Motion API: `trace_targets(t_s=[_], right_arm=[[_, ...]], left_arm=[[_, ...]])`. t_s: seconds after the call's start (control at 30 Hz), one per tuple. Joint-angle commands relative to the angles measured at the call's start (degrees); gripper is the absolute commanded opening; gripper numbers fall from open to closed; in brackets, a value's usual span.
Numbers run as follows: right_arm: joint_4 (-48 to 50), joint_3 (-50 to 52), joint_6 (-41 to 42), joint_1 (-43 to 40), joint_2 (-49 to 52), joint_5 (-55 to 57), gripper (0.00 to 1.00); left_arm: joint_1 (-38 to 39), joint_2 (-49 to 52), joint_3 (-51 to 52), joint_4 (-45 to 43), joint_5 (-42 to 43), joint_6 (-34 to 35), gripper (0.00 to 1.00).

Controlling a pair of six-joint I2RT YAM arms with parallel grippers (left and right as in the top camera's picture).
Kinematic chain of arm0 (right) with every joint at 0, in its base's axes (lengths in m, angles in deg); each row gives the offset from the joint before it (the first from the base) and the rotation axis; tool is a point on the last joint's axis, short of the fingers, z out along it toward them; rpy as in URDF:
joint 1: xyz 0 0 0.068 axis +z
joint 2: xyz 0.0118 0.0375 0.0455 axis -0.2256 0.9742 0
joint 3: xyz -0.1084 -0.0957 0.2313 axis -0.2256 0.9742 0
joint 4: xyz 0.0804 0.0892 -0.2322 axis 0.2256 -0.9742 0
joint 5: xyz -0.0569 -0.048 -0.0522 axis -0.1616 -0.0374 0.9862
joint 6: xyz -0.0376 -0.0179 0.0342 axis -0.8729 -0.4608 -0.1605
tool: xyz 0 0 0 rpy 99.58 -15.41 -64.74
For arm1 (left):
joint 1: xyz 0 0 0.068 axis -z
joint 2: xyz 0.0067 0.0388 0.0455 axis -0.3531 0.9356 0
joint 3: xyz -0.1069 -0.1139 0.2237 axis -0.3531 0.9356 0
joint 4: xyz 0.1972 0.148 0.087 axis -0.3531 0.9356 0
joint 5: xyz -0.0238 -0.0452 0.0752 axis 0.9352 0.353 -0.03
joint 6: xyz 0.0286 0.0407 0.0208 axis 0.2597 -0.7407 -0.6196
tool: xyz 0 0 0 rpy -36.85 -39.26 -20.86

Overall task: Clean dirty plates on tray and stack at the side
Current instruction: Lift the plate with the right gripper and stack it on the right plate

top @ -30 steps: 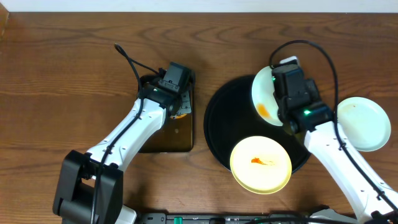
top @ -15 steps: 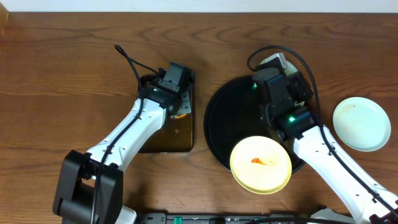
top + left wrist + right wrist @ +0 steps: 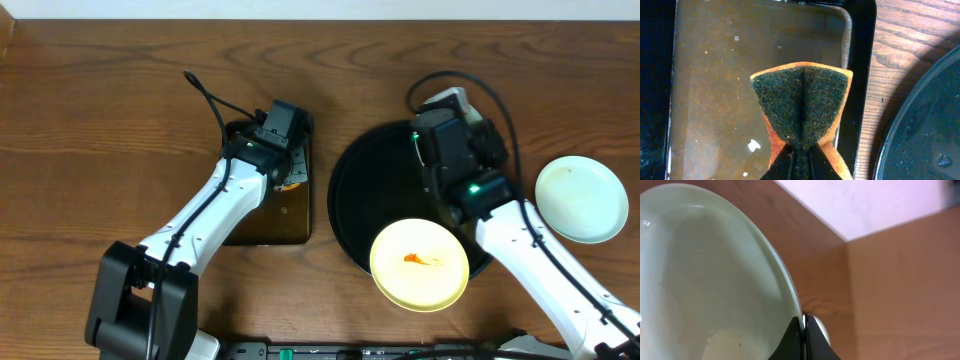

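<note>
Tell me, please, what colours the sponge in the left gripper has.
The sponge is dark green with orange backing, clearest in left wrist view.

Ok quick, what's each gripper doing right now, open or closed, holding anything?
Left gripper: closed, pinching the folded sponge.
Right gripper: closed on the rim of a pale plate.

A small rectangular tray (image 3: pixel 705 60) holds shallow brownish water dotted with pale specks. Over its right half is a sponge (image 3: pixel 802 107), dark green scouring face up, orange at the edges, creased down its middle. Whether it touches the water is unclear.
</note>
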Motion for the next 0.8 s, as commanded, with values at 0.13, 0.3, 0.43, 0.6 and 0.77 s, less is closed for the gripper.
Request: trace_targets(t_s=[0.13, 0.3, 0.43, 0.6, 0.77], right_arm=[[-3.1, 0.09, 17.31, -13.05, -0.96, -13.9, 0.01], [-4.63, 0.11, 22.18, -22.67, -0.96, -16.76, 0.01], [-5.66, 0.11, 25.16, -32.33, -0.96, -24.39, 0.01], [-6.69, 0.15, 29.42, -44.15, -0.96, -31.93, 0.01], [-6.93, 0.15, 31.95, -53.55, -0.24, -36.83, 0.01]], left_arm=[[-0.13, -0.61, 0.24, -0.07, -0.94, -0.35, 0.08], [-0.13, -0.61, 0.24, -0.04, -0.94, -0.35, 0.08], [-0.13, -0.61, 0.24, -0.02, -0.94, -0.35, 0.08], [-0.13, -0.61, 0.24, 0.17, -0.94, -0.35, 0.08], [-0.13, -0.61, 0.24, 0.39, -0.94, -0.35, 0.08]])
